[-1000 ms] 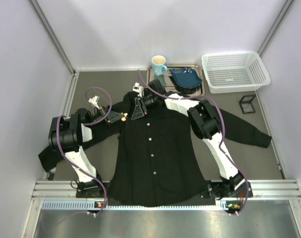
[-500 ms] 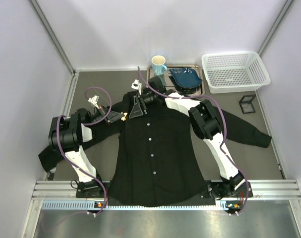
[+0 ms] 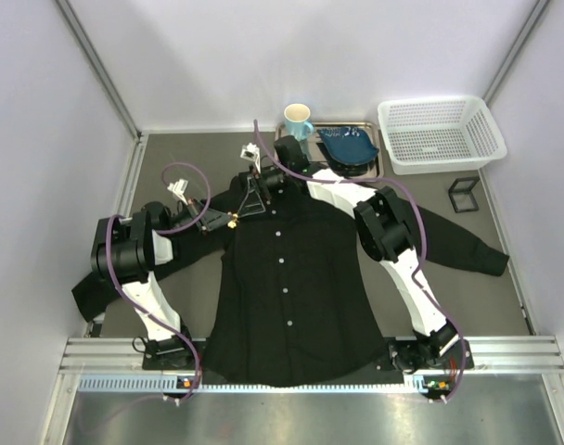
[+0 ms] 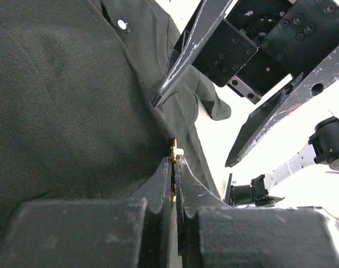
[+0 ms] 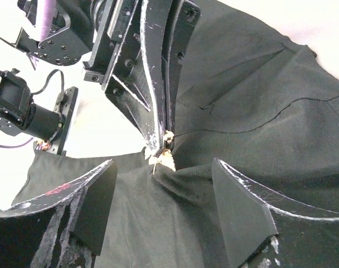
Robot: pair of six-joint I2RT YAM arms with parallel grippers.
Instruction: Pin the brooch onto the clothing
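Observation:
The black shirt point(image 3: 291, 278) lies flat on the table, buttons up. My left gripper point(image 3: 227, 222) is shut on the small golden brooch point(image 3: 235, 222) at the shirt's left chest, near the collar. In the left wrist view the brooch point(image 4: 173, 152) sticks out from the closed fingertips point(image 4: 165, 167) against the cloth point(image 4: 63, 100). My right gripper point(image 3: 249, 211) is open and empty, its fingers straddling that spot. In the right wrist view the brooch point(image 5: 164, 159) touches a raised fold of shirt point(image 5: 258, 95) between my open fingers point(image 5: 97, 206).
At the back stand a mug point(image 3: 298, 119), a metal tray point(image 3: 356, 123) holding a blue dish point(image 3: 347, 146), and a white basket point(image 3: 438, 134). A small black frame point(image 3: 465, 193) stands at the right. The shirt's sleeves spread out to both sides.
My right gripper has moved a little left and toward the back, staying open over the brooch. My left gripper has kept the brooch in the same place.

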